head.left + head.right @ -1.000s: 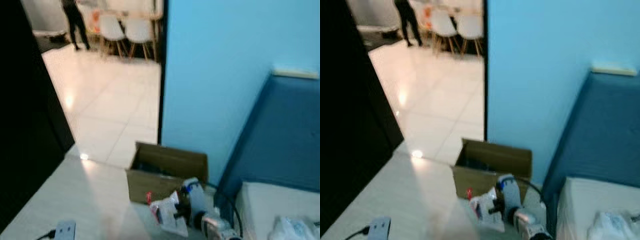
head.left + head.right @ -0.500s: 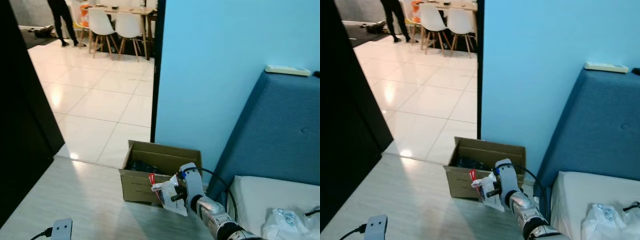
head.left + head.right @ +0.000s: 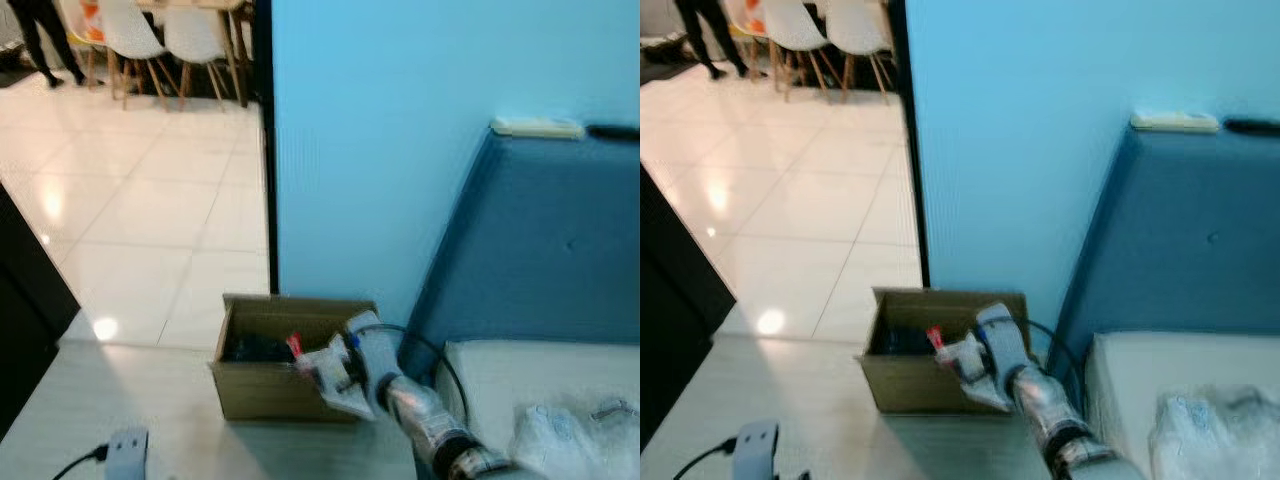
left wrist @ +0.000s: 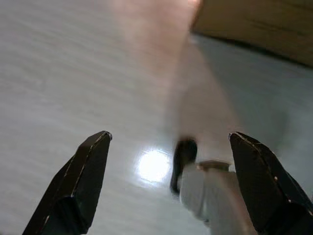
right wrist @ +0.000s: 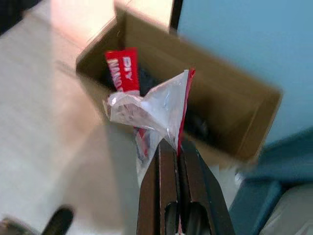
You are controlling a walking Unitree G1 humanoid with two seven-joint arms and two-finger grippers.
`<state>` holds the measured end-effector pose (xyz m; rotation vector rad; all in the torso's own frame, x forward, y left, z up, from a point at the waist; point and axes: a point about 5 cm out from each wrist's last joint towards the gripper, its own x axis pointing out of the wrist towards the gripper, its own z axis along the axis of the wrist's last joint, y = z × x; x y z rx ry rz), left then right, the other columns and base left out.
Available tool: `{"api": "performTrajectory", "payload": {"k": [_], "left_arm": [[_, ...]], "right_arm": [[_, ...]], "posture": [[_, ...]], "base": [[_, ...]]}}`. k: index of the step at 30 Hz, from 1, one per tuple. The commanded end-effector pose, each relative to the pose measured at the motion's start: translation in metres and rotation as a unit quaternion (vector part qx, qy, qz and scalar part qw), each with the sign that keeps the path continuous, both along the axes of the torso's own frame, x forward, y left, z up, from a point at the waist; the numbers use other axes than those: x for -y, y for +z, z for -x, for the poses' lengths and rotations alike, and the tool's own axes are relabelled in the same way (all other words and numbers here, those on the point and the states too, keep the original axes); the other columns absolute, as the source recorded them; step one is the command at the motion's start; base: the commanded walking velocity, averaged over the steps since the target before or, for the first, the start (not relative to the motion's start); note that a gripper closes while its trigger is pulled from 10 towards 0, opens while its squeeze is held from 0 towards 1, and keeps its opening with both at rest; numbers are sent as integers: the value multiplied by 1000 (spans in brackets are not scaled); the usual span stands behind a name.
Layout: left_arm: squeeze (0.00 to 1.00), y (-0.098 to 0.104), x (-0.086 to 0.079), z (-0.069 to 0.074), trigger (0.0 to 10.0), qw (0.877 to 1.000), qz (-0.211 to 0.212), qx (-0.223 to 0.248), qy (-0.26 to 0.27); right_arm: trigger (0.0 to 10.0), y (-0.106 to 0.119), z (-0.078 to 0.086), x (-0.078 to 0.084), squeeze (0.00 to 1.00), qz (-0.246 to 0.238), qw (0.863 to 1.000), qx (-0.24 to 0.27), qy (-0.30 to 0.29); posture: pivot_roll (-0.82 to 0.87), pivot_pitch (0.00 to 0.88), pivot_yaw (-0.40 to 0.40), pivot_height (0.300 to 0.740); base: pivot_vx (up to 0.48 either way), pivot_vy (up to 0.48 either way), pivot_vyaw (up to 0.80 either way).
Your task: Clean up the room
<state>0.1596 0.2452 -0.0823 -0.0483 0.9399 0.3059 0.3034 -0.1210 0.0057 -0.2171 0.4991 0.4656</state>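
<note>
Pinching clear wrapper (image 5: pixel 156 110) with red "DIY" label, right fingers (image 5: pixel 168 186) over cardboard box (image 5: pixel 234 105), left fingers (image 4: pixel 80 183) apart

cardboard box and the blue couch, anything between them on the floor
No object between cardboard box and blue couch; the right arm's black cable crosses the gap, right eye view.

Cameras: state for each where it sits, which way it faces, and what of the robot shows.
Eye views: head, facing forward and down at the box by the blue wall; right arm shows.
Left wrist: looks down past the left gripper at pale floor.
Right wrist: looks along the right gripper, pinching a wrapper over the box.
Shared: box, wrapper.
</note>
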Motion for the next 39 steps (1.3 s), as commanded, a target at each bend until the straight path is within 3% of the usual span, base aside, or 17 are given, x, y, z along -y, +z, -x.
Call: {"api": "performTrajectory", "payload": {"k": [1,10,16,24,39], "left_arm": [[0,-2,1,3,10000,1000,0,-9,-2],[0,-2,3,3,10000,1000,1,-11,-6],[0,-3,2,4,10000,1000,1,-14,-8],[0,-3,1,6,10000,1000,-1,-16,-10],[0,-4,0,9,10000,1000,-3,-22,-16]], "right_arm": [[10000,-2,2,-8,0,15,1000,-2,15],[10000,-8,4,1,0,70,997,-16,12],[10000,-18,12,11,0,137,990,-44,13],[10000,-27,19,16,0,188,980,-69,24],[10000,-35,27,41,0,229,968,-98,-31]], "posture": [[50,0,-47,740],[50,0,-45,740],[57,0,-46,740],[66,0,-46,740],[71,0,-35,740]], "base": [[311,0,0],[340,0,0],[312,0,0],[313,0,0],[287,0,0]]}}
